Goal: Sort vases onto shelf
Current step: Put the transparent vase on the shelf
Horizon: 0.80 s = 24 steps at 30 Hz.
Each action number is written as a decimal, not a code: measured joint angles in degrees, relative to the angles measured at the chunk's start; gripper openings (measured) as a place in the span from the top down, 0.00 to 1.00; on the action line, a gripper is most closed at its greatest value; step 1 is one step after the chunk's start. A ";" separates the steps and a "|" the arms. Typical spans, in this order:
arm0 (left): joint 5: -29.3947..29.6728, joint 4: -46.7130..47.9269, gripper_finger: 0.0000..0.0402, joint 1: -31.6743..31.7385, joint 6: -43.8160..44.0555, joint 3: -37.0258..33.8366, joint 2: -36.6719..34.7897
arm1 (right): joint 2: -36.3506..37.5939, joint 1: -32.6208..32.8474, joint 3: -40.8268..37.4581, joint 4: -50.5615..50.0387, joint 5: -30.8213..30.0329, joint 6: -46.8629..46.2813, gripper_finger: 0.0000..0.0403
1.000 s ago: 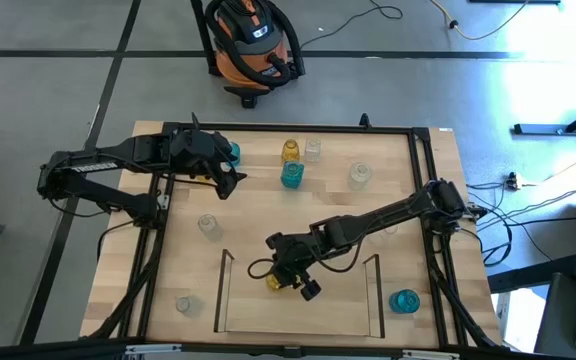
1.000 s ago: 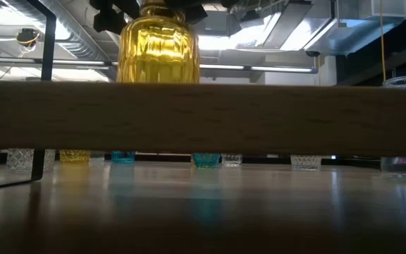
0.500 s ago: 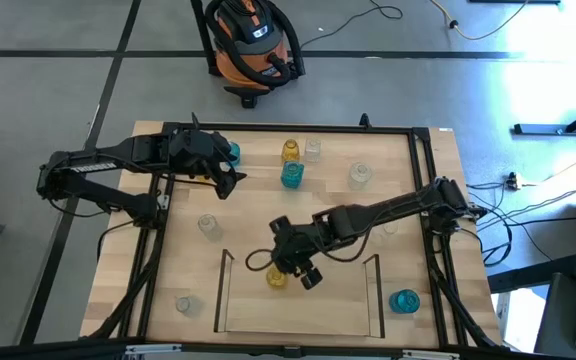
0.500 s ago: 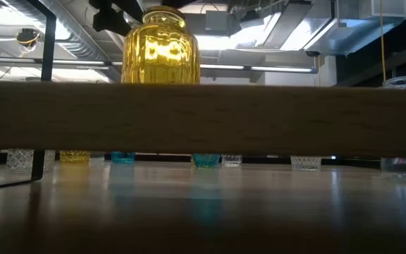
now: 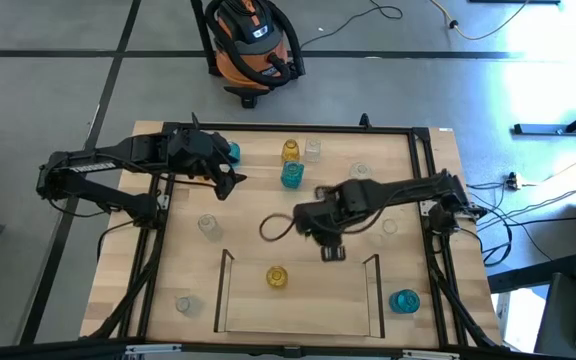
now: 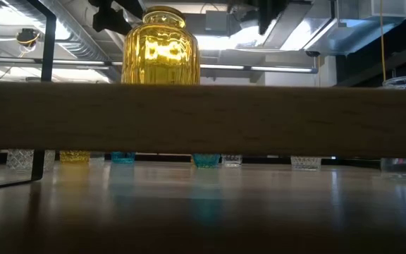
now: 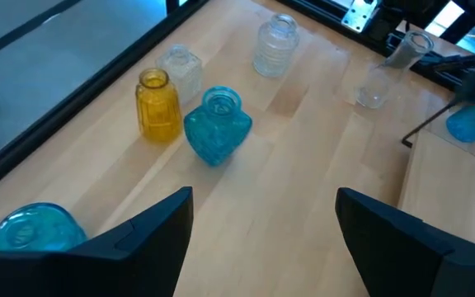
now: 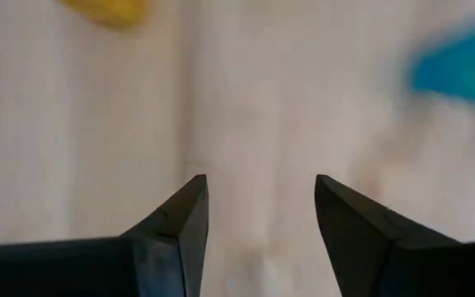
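The vases are small pieces of glass, so I judge them light, stiff, slippery and easy to break; the safest hold seems to be across the ribbed body or just under the neck, with a gentle squeeze. The shelf (image 5: 226, 300), a light-wood area with a thin dark rail on three sides, holds only one thing: an amber vase (image 5: 276, 276), standing upright inside it near its open back edge, and nothing grips it. The right tool (image 5: 332, 251) hangs just behind the shelf with its fingers apart and nothing between them. The left tool (image 5: 230, 183) waits far behind the shelf, toward the left back part of the counter (image 5: 258, 215), with its fingers wide apart and empty. Behind the shelf stand a teal vase (image 5: 292, 175), a second amber vase (image 5: 290, 150) and a clear vase (image 5: 313, 149) close together, and a round clear vase (image 5: 359, 174) a little to their right. Another teal vase (image 5: 404, 300) stands just outside the right rail of the shelf. Whether the vases contain anything I cannot tell; they look empty.
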State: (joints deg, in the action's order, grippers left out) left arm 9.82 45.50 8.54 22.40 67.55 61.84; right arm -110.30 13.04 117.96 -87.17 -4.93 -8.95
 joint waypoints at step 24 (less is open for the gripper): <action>0.11 -0.07 0.28 0.00 -0.08 0.00 0.17 | 62.01 9.44 -61.10 11.00 -9.48 -67.07 0.55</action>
State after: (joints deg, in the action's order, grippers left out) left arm 9.93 45.43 8.54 22.33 67.55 62.02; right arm -48.29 22.48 56.85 -76.17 -14.40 -76.02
